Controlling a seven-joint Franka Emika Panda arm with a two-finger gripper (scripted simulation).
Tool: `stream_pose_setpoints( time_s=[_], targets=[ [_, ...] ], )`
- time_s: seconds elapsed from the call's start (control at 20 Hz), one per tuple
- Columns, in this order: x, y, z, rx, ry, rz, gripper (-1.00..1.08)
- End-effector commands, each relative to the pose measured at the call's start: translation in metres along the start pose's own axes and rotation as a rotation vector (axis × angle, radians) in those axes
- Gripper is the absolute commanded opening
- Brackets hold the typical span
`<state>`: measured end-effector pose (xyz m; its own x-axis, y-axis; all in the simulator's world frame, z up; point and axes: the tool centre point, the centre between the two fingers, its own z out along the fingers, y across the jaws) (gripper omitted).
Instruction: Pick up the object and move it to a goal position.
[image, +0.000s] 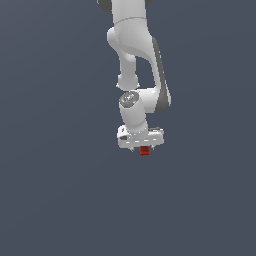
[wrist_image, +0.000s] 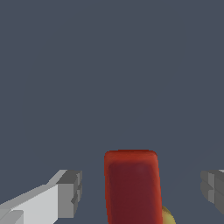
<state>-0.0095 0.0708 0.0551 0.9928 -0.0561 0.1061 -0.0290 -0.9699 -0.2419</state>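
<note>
The small red object (wrist_image: 131, 186), a rounded-edged block with a brighter red rim and a darker red face, sits between the two grey-tipped fingers (wrist_image: 70, 192) of the white gripper (wrist_image: 142, 190) in the wrist view. The fingers are spread wide: one stands well off to one side of the object and the other (wrist_image: 213, 188) at the opposite edge of the picture, and clear grey ground shows between each finger and the object, so neither pad touches it. A small yellow shape (wrist_image: 168, 216) peeks out at the object's lower corner, mostly hidden behind it; what it is cannot be told.

In the exterior view the white robot arm (image: 135, 50) reaches down from the top of the picture, its wrist bent so the gripper (image: 142, 145) points downward. The object (image: 144, 150) shows as a small red patch directly under the gripper's body, near the middle of the view. The ground is a plain dark blue-grey surface (image: 60, 190); whether the object rests on it or hangs just above it cannot be told.
</note>
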Motion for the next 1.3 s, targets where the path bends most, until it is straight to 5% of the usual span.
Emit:
stream_pose_setpoints(
  time_s=[0.0, 1.0, 1.05, 1.25],
  targets=[
    [-0.001, -0.001, 0.004, 0.009, 0.011, 0.006, 1.08],
    [-0.003, -0.003, 0.038, 0.014, 0.018, 0.011, 1.08],
    [-0.003, -0.003, 0.038, 0.014, 0.018, 0.011, -1.0],
    [-0.003, -0.003, 0.038, 0.014, 0.018, 0.011, -1.0]
  ],
)
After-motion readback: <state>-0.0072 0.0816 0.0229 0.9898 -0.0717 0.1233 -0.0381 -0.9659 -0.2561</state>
